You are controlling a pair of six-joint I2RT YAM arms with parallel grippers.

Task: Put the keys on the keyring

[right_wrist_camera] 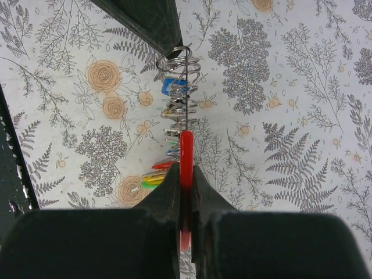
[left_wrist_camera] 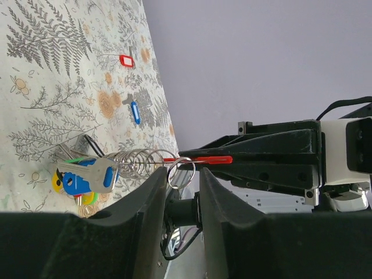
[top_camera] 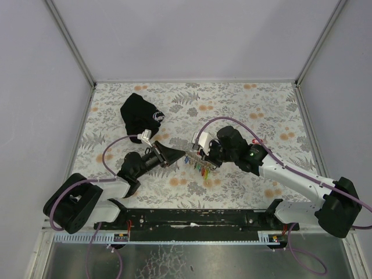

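Observation:
The keyring is a thin metal rod with a red grip (right_wrist_camera: 186, 154), and my right gripper (right_wrist_camera: 186, 171) is shut on that grip. Several small rings (left_wrist_camera: 136, 163) are threaded along the rod. Their keys (left_wrist_camera: 81, 177), with blue, yellow, green and red tags, hang above the floral cloth. At the rod's free end my left gripper (left_wrist_camera: 183, 174) is closing on the last small ring (left_wrist_camera: 181, 172) between its fingertips. From above, the two grippers (top_camera: 177, 156) (top_camera: 204, 156) face each other with the bunch of keys (top_camera: 199, 167) between them.
A loose red-tagged key (left_wrist_camera: 126, 60) and a blue-tagged key (left_wrist_camera: 135, 112) lie apart on the cloth beyond the bunch. A black cloth pouch (top_camera: 141, 116) with a white logo sits at the back left. Grey walls enclose the table (top_camera: 273, 110).

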